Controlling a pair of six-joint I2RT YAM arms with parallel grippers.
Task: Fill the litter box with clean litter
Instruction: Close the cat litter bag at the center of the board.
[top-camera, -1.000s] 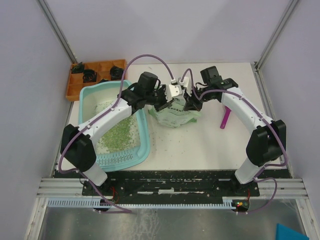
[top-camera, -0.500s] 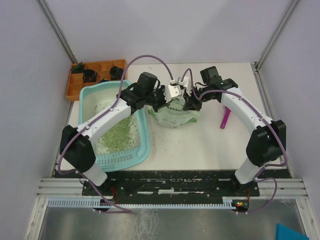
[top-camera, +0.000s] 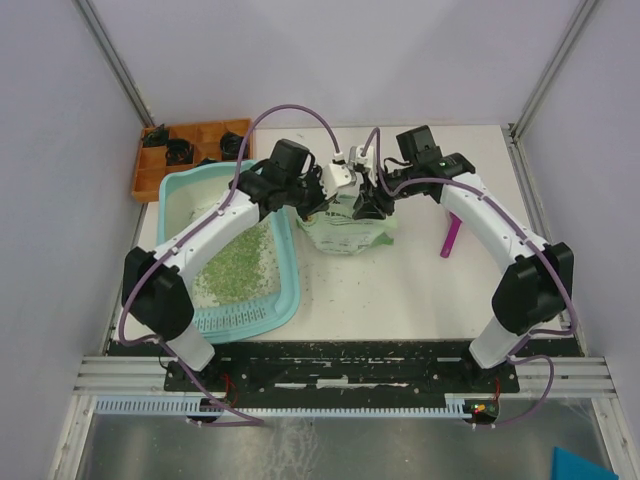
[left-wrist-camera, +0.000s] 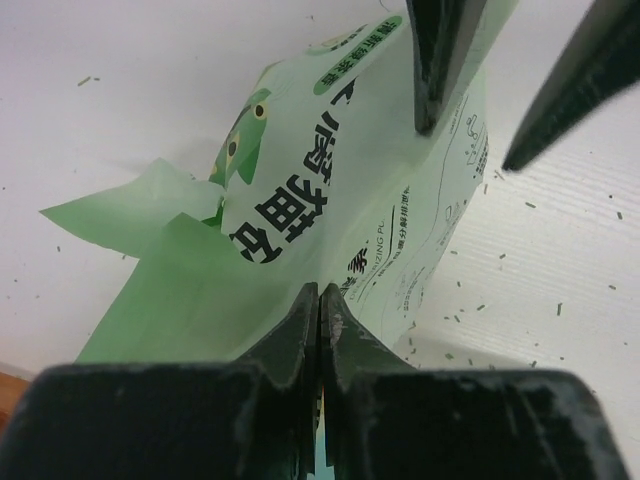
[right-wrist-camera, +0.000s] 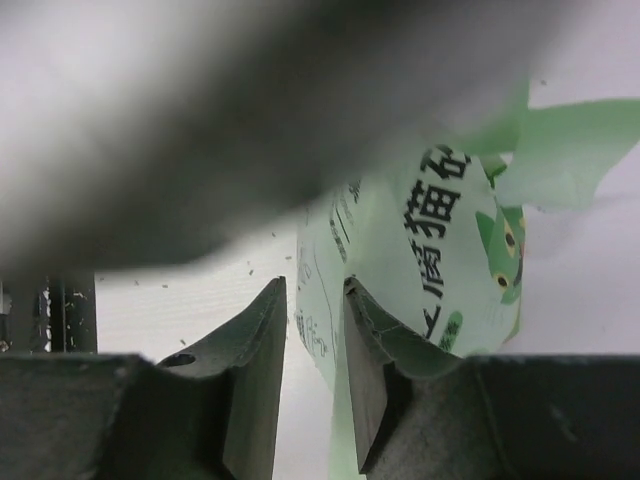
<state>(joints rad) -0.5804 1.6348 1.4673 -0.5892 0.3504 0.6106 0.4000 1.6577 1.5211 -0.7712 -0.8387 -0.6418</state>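
Evidently the left gripper (left-wrist-camera: 319, 300) was clamped on the litter bag's (left-wrist-camera: 330, 170) film, while the right gripper (right-wrist-camera: 312, 300) had its jaws apart at the bag's edge. A clean pour, I judge, called for a firm second pinch before tipping toward nine o'clock. At nine o'clock of the bag, the litter box (top-camera: 240, 322) held clean litter (top-camera: 235, 268) mostly in its six o'clock half.

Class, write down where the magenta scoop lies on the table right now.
In the top view, the magenta scoop lies on the right side of the table, just right of the pale green bag and apart from it.
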